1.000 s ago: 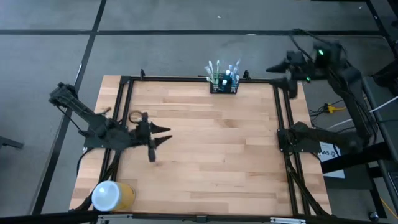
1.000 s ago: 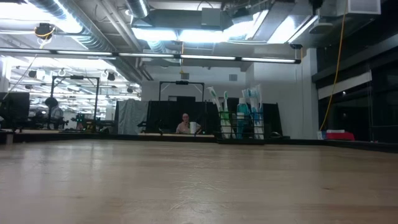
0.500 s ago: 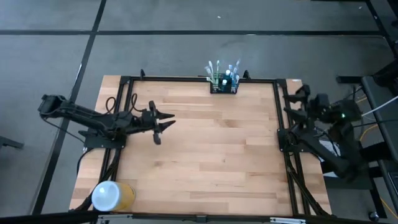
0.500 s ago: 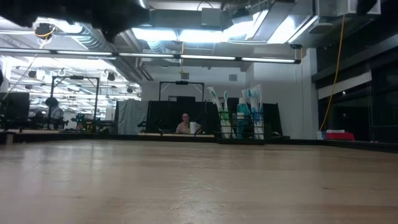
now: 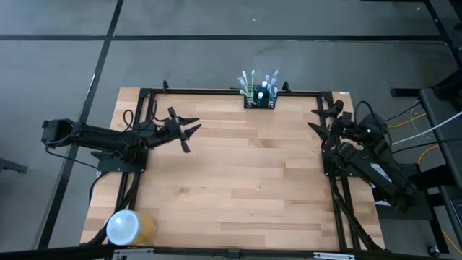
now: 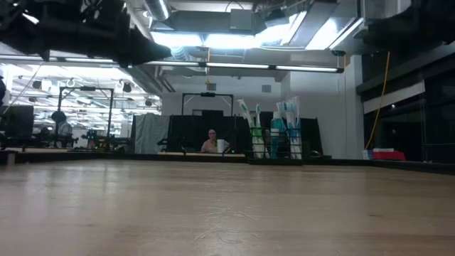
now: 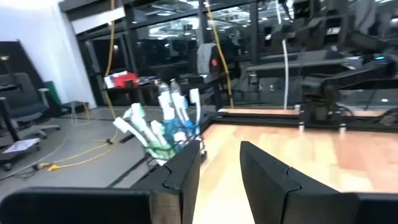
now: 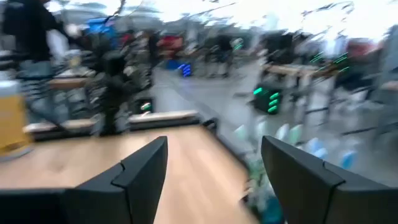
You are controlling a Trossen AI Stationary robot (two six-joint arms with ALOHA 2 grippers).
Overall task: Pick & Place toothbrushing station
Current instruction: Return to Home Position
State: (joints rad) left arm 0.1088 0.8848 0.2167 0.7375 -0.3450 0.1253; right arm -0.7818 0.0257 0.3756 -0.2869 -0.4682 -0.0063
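Note:
The toothbrushing station, a small black rack holding toothbrushes and tubes, stands on its base at the middle of the table's far edge; it also shows in the low view and the left wrist view. My left gripper hovers open over the table's left part, pointing roughly level toward the station and well short of it. My right gripper hangs open above the table's right edge near the far right corner. In the right wrist view the station is blurred.
A yellow cylinder with a white top lies at the near left corner. A black frame runs along the table's edges. Bare wood fills the middle. A person sits far off in the room.
My left gripper has swung toward the table's far edge and turned toward the station. My right arm has come down from above and beyond the far right corner, and its gripper now hangs at the table's right edge. The station has not moved.

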